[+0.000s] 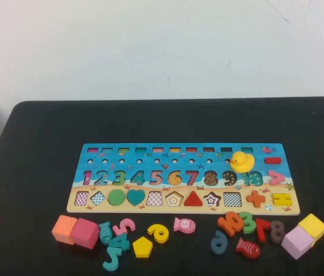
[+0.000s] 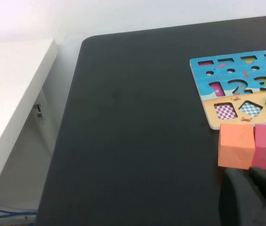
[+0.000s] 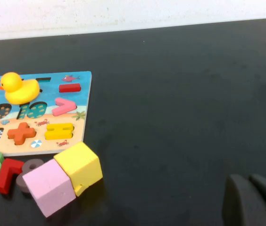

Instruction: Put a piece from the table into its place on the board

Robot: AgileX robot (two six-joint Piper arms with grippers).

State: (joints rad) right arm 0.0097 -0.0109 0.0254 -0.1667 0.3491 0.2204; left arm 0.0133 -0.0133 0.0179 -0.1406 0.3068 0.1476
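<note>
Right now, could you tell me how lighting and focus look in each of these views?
High view: even, soft light, slightly blurred; the small flat yellow wooden pentagon stays readable on the matte black table. Left wrist view: left gripper a dark unfocused mass. Right wrist view: right gripper likewise; no glare.

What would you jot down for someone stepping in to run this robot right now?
Left gripper: shut, holding nothing, parked raised by the orange cube off the board's left end.
Right gripper: fingers together, empty, parked raised over bare table right of the yellow cube.
Yellow pentagon: lying on the table in front of the board, among loose numerals.
Pentagon recess: empty.
Done: nothing yet. Left: pick up the pentagon and seat it in its recess.
</note>
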